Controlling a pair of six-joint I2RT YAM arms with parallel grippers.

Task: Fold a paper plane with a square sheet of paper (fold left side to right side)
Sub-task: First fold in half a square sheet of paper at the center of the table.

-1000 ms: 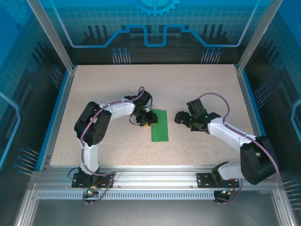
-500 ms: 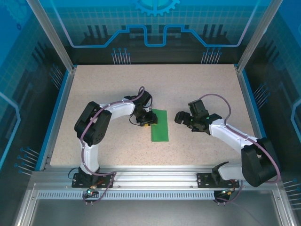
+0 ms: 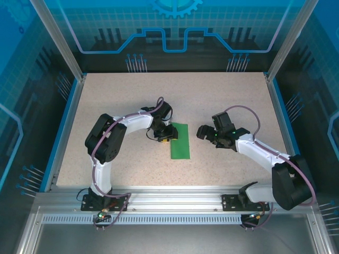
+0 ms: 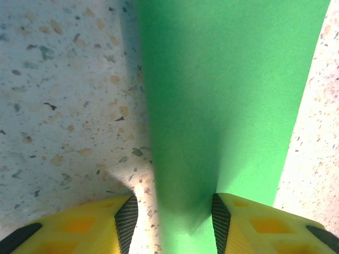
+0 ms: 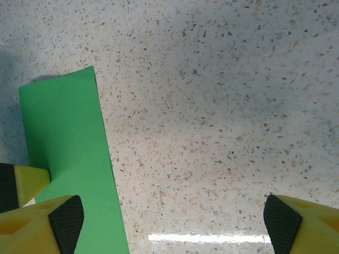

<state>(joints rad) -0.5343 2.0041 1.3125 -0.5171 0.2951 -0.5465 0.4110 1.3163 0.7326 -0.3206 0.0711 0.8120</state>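
The square sheet of paper (image 3: pixel 180 142) lies flat on the table as a narrow bright green rectangle, doubled over lengthwise. My left gripper (image 3: pixel 165 136) sits low at its left long edge. In the left wrist view the paper (image 4: pixel 228 90) runs up from between the yellow fingers; the left gripper (image 4: pixel 169 222) is open, its jaws astride that edge with bare table on the left and nothing pinched. My right gripper (image 3: pixel 204 132) hovers a short way right of the paper, wide open. The right wrist view has the paper (image 5: pixel 69 159) at the left and the right gripper (image 5: pixel 172 225) over bare table.
The speckled tabletop (image 3: pixel 222 100) is bounded by blue side rails (image 3: pixel 63 127) and an aluminium frame at the near edge (image 3: pixel 175 203). One yellow finger of the left gripper (image 5: pixel 29 182) touches the paper's edge in the right wrist view.
The right arm has shifted very slightly. The paper and the left gripper stay where they were.
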